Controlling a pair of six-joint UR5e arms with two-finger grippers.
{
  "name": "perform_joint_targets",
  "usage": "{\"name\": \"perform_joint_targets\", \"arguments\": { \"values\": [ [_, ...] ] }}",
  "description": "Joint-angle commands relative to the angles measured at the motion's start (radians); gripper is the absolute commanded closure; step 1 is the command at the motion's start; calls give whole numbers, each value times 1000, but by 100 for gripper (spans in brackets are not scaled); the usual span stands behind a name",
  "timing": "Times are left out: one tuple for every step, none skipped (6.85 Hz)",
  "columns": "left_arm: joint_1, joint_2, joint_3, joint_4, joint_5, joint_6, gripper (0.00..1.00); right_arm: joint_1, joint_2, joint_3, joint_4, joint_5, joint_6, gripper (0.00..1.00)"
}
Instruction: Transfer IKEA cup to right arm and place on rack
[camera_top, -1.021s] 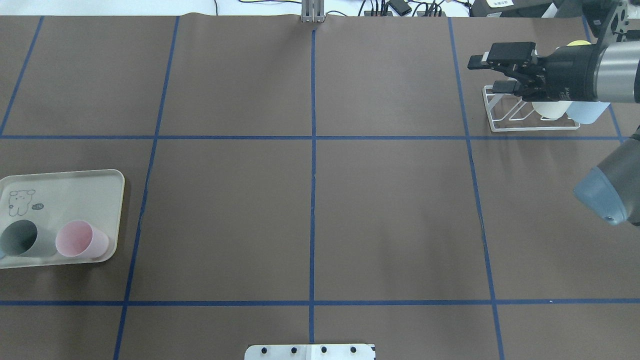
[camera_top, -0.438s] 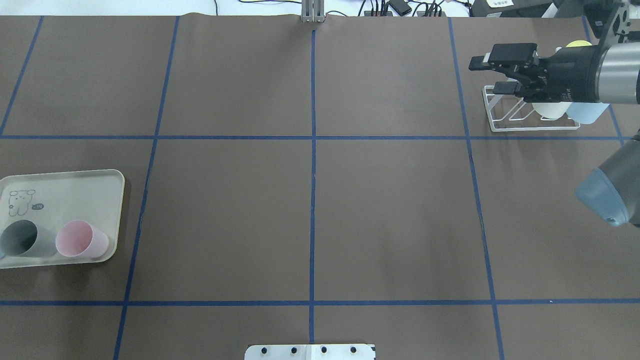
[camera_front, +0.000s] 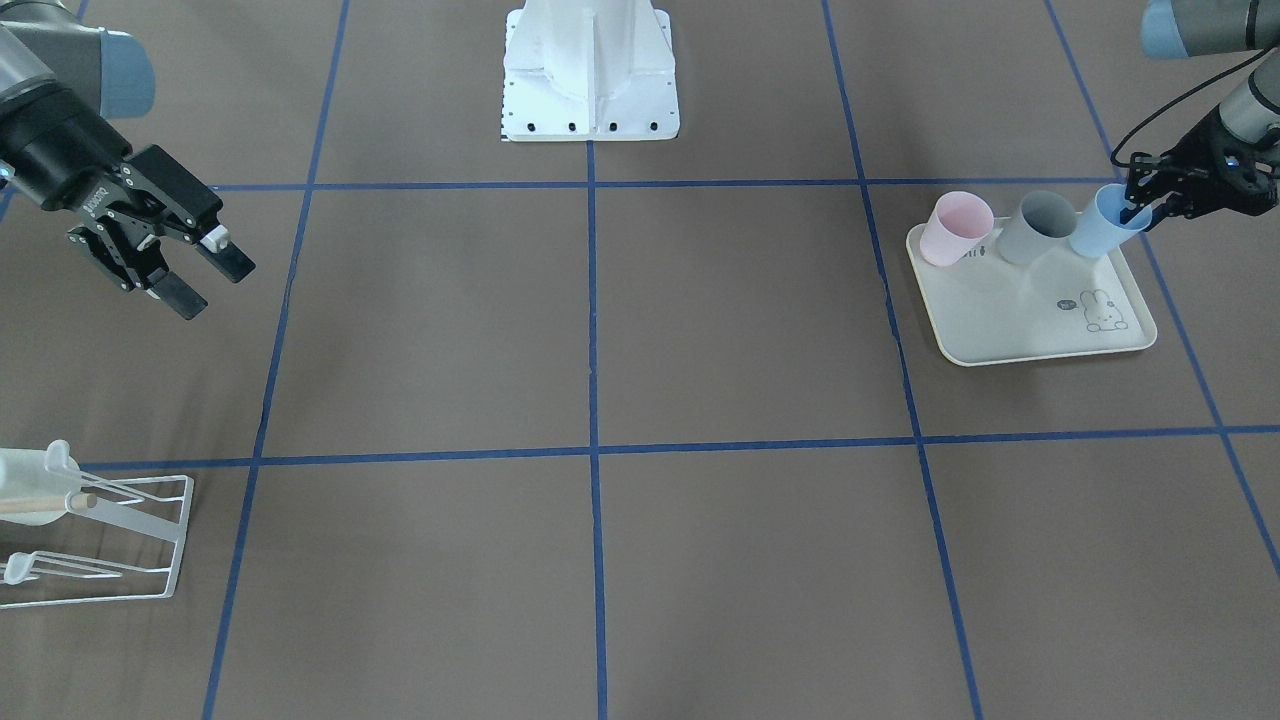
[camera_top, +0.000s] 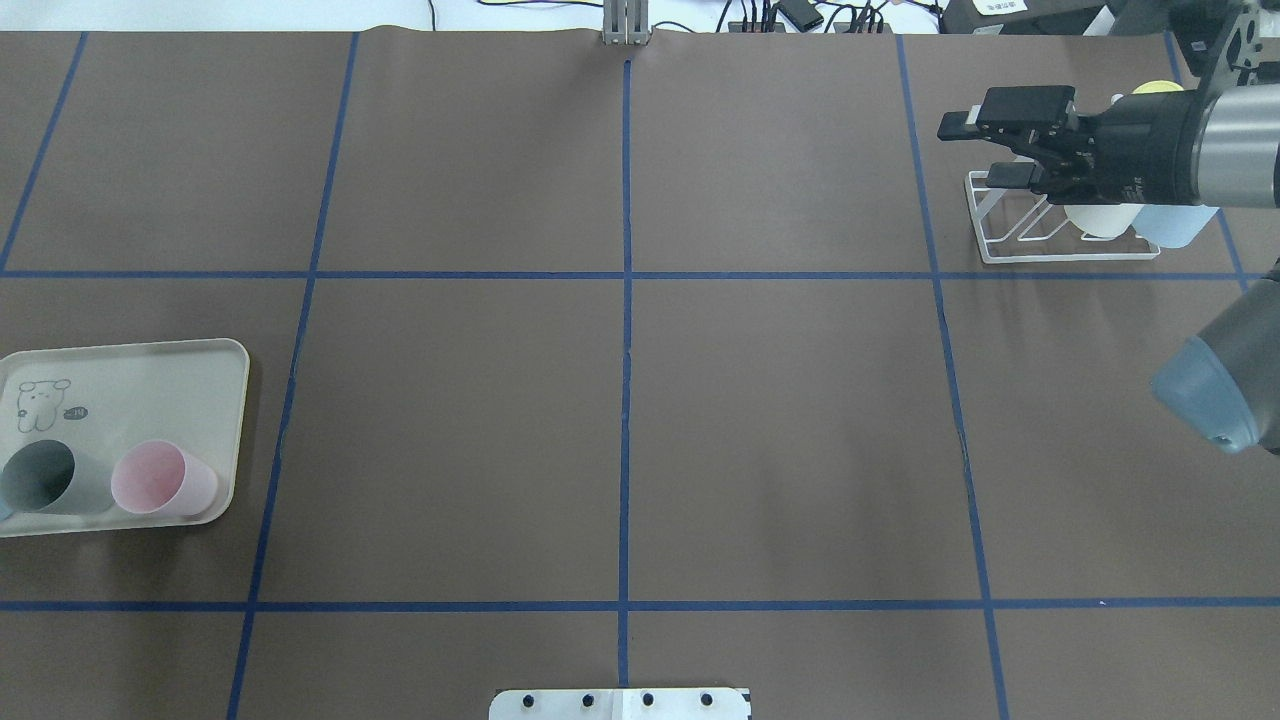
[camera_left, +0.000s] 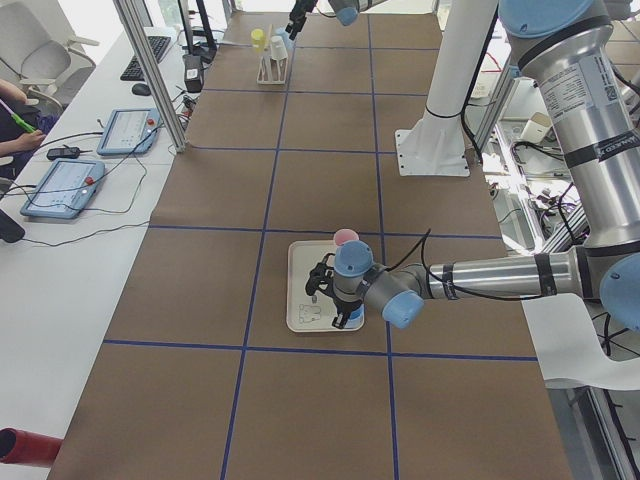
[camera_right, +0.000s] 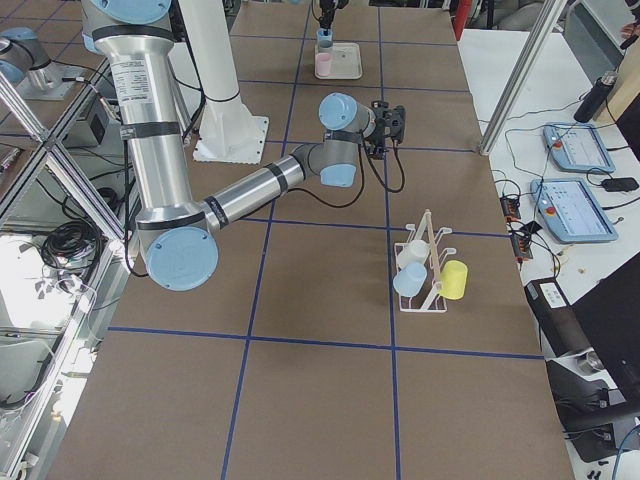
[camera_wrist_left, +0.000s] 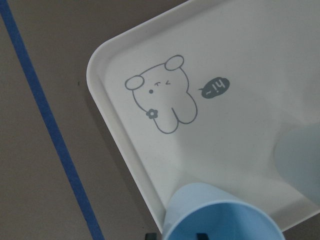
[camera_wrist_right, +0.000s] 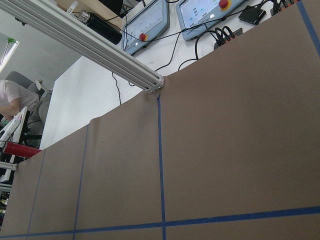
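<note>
At the left end, tray (camera_front: 1010, 325), three cups in a row along its robot-side edge: pink cup (camera_front: 950, 228), grey cup (camera_front: 1035, 228), blue cup (camera_front: 1095, 228). Taking blue cup as the task's cup: upright at the tray's corner, just beside grey cup. At its rim, left gripper (camera_front: 1138, 208), fingers astride the wall, one inside the mouth, how tightly closed unclear. Cannot tell whether the base is off the tray.

Far right, well apart from the tray at the opposite table end: right gripper (camera_top: 975, 150), raised, fingers wide apart, nothing held. Same end, rack (camera_top: 1000, 250), already carrying white cup (camera_right: 412, 255), pale blue cup (camera_right: 408, 281) and yellow cup (camera_right: 455, 280).

Judged step: grasp at the tray, hand-over not yet begun.

Risks:
- Thin one-wall pinch, so possible swing or slip on the lift.
- Could clip grey cup on the way up, being so close, and tip it on the tray.
- Long carry away from the tray to meet right gripper. Drop likely if released before the other fingers close.
- Rim pinch leaves only the body for the second grasp. Finger clash possible.
- Few free prongs on rack. Could knock a seated cup or miss a prong.
</note>
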Motion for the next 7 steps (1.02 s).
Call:
{"name": "perform_joint_targets", "arguments": {
  "values": [
    [1, -1, 2, 4, -2, 0, 74, 0, 6, 0, 0, 0, 0, 0],
    [-1, -1, -1, 4, 0, 0, 90, -2, 7, 0, -2, -2, 0, 0],
    [-4, -1, 0, 5, 0, 0, 100, 0, 7, 2, -2, 0, 0, 0],
    [-16, 3, -16, 7, 0, -2, 100, 0, 7, 3, 0, 0, 0, 0],
    [-74, 5, -35, 7, 9, -2, 100, 0, 7, 5, 0, 0, 0, 0],
    [-208, -9, -39, 5, 1, 1, 100, -2, 10, 11, 0, -2, 0, 0],
    [-285, -30, -59, 5, -3, -6, 100, -2, 21, 14, 0, -3, 0, 0]
  ]
}}
